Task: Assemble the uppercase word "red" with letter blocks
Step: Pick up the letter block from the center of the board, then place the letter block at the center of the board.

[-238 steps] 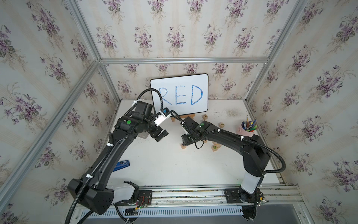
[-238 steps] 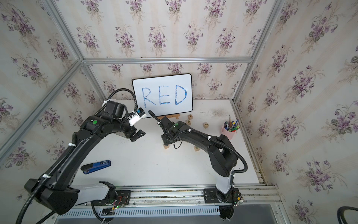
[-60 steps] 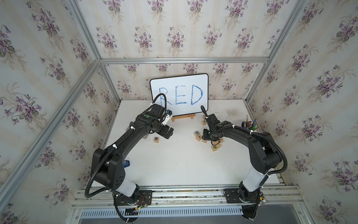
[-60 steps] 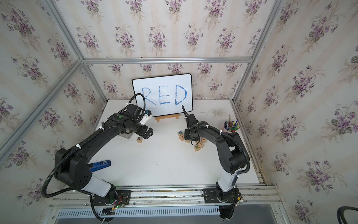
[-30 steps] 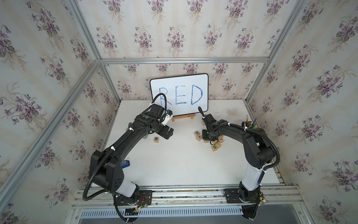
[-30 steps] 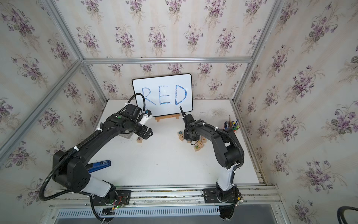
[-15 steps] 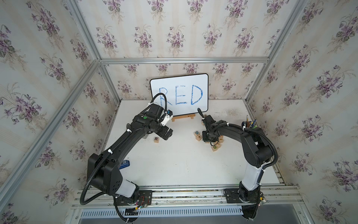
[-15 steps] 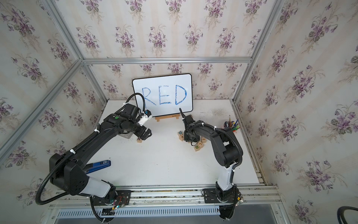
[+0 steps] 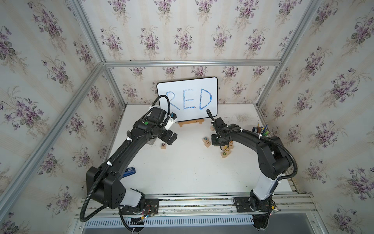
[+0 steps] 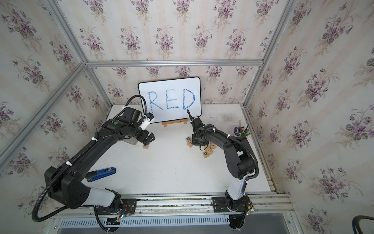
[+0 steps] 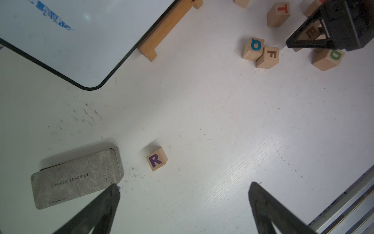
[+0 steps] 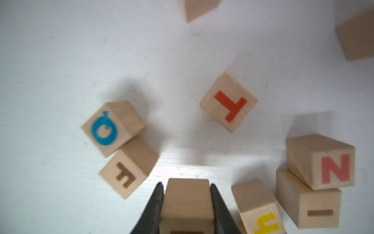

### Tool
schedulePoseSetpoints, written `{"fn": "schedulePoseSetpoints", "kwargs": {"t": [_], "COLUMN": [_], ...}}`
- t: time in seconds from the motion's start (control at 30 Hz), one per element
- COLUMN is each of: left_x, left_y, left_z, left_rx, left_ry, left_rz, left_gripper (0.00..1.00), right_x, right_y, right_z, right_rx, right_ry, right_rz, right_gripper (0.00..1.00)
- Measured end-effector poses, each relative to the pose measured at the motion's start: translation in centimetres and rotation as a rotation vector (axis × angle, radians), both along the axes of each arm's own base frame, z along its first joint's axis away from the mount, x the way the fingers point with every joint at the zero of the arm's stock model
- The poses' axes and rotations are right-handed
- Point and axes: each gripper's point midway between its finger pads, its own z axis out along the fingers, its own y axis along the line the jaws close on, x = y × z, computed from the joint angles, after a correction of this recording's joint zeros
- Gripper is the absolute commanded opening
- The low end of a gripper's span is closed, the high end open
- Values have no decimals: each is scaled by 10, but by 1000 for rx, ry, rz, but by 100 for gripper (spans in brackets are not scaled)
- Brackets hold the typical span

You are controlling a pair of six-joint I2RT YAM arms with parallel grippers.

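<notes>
One white table [image 9: 182,172], floral walls [image 9: 182,30], left fingers [image 11: 97,212] wide apart, right fingers [image 12: 153,208] clamping E block [image 12: 188,198]

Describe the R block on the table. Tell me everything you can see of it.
The R block is a small cube of pale wood with a dark purple capital R printed on its upward face. It sits flat on the white table, slightly turned and alone. A gap separates it from the grey pad beside it, and the cluster with the Q block lies well away. The left gripper is open close by, not touching it.
</notes>
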Motion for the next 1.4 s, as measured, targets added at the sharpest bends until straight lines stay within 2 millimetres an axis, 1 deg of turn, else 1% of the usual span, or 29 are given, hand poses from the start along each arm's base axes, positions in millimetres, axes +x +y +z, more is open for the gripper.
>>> {"fn": "schedulePoseSetpoints", "kwargs": {"t": [0.03, 0.1, 0.17, 0.23, 0.33, 0.47, 0.53, 0.63, 0.77, 0.97, 1.23, 1.4], "left_x": [1, 1, -2, -5, -16, -35, -43, -53, -61, -68, -71, -72], "left_y": [2, 8, 11, 12, 11, 10, 8, 7, 6, 2, 0, 0], "left_z": [3, 13, 28, 42, 54, 65, 65, 59, 50, 48, 44, 42], "left_rx": [0, -3, -15, -25, -38, -57, -65, -67, -72, -89, -94, -95], "left_ry": [-6, -32, -64, -99, -119, -128, -120, -85, -44, -21, -3, 9], "left_rz": [3, 6, -3, -19, -62, -119, -143, -171, -196, -225, -245, -247], "left_gripper": [99, 99, 99, 99, 99, 99, 99, 99, 99, 99, 99, 99], "right_x": [1, -2, -3, -5, -12, -21, -26, -32, -35, -40, -45, -42], "right_y": [9, 36, 59, 81, 107, 136, 148, 165, 170, 171, 174, 175], "right_z": [7, 20, 27, 29, 22, 4, -5, -16, -25, -37, -44, -42], "right_rx": [5, 28, 38, 50, 59, 52, 42, 33, 6, -31, -50, -60], "right_ry": [-16, -31, -42, -43, -18, 20, 36, 57, 74, 102, 113, 99], "right_rz": [29, 96, 160, 208, 280, 349, 390, 431, 457, 475, 490, 488], "right_gripper": [18, 18, 18, 18, 19, 20, 21, 23, 24, 27, 40, 52]}}
